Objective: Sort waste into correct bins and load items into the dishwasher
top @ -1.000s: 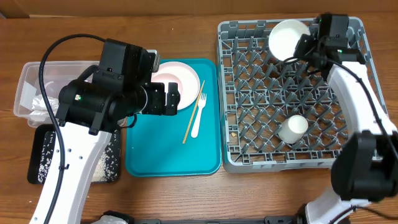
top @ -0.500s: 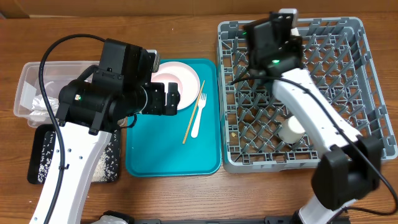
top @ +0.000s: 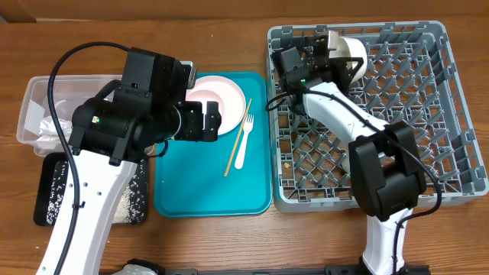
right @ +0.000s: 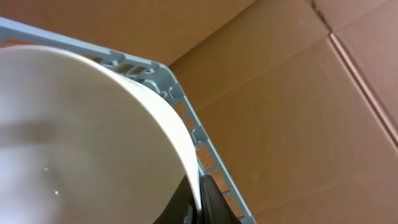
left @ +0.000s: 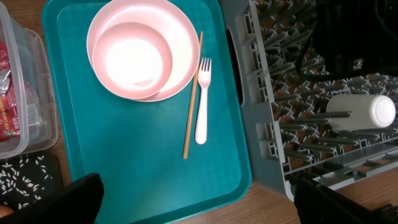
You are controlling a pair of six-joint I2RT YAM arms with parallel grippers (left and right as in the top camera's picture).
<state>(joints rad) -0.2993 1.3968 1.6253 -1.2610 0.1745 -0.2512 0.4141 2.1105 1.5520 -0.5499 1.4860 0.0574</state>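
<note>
**Right pincer (right: 199, 200) clamped on the white bowl's (top: 353, 47) rim at the dish rack's (top: 428, 114) far edge; left pincer (left: 202, 200) spread wide and empty.**
Nearest, the fork (left: 202, 99), chopstick (left: 192, 99) and pink plate (left: 144, 48) lie on the teal tray (left: 124, 162) beneath the left pincer. An off-centre descent could skid the thin chopstick rather than seize it. Farther off, the right pincer holds the bowl by a narrow slice of rim. That grip looks marginal, so the bowl may pivot, slip, or catch a peg and seat crooked.
</note>
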